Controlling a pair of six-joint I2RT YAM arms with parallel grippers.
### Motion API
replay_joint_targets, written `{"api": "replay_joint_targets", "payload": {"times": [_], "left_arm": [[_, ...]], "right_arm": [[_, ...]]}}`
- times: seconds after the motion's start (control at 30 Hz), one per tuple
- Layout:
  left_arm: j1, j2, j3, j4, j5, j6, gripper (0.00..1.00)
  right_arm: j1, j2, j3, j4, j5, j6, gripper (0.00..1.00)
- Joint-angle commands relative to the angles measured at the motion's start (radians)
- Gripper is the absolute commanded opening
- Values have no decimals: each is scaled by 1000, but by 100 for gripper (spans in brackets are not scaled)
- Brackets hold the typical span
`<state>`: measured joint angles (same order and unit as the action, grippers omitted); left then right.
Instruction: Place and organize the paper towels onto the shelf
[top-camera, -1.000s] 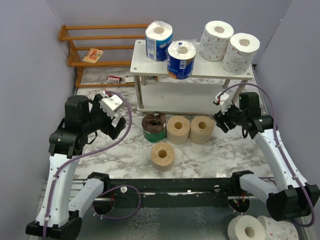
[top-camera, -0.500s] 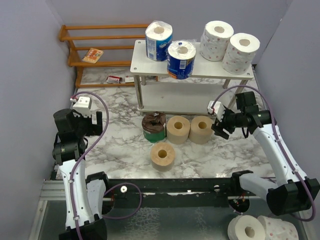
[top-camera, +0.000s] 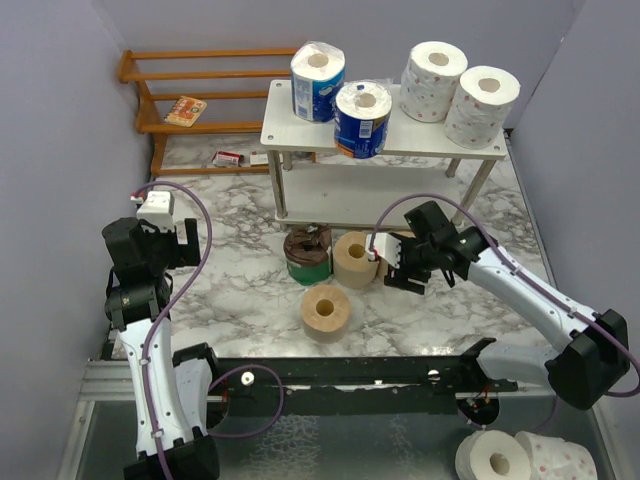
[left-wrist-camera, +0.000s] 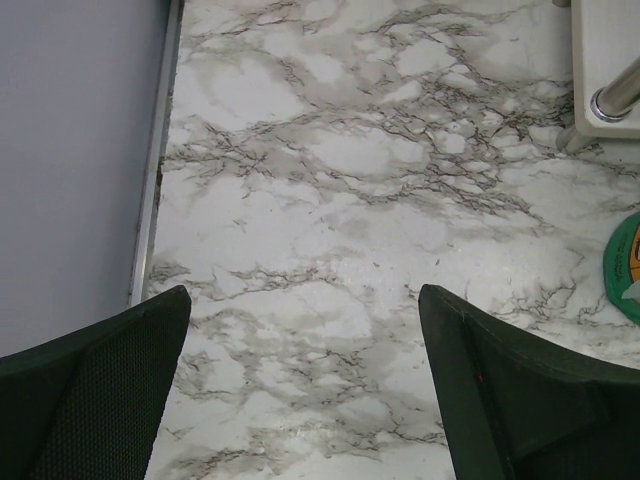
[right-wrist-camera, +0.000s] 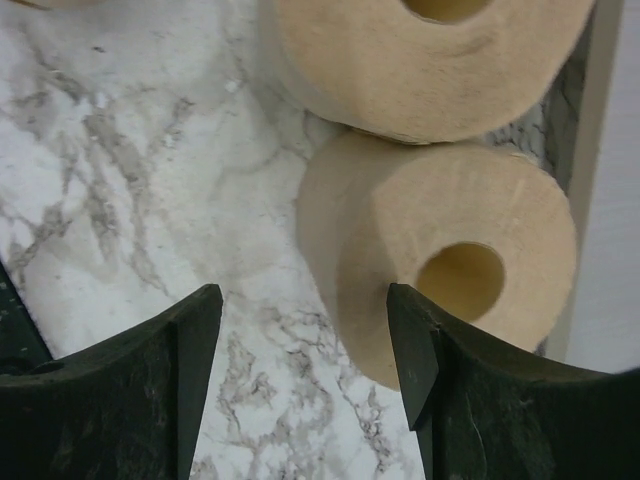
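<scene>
even, bright overhead light; soft shadows under the shelf (top-camera: 385, 140); wrist views slightly soft.

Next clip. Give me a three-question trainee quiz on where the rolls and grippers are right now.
1. True or false: the right gripper is shut on a tan roll.
2. How many rolls stand on the shelf's top tier?
3. The brown roll is: A on the top tier; B on the table; C held by the right gripper.
Key: 1 false, it is open; 2 four; 3 B.
</scene>
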<state>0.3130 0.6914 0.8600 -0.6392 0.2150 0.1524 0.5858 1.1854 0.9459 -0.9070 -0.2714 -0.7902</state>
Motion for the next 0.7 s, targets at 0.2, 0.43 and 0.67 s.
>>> {"api": "replay_joint_targets", "payload": {"times": [0.2, 0.43, 0.67], "left_arm": [[8, -34, -16, 30, -20, 1, 99], [8, -32, -18, 30, -12, 11, 99], [8, -37, -19, 33, -12, 10, 99]], "right_arm": [[-2, 53, 33, 191, 218, 26, 67], [-3, 64, -13, 189, 209, 40, 65], [-2, 86, -18, 165, 208, 70, 61]]}}
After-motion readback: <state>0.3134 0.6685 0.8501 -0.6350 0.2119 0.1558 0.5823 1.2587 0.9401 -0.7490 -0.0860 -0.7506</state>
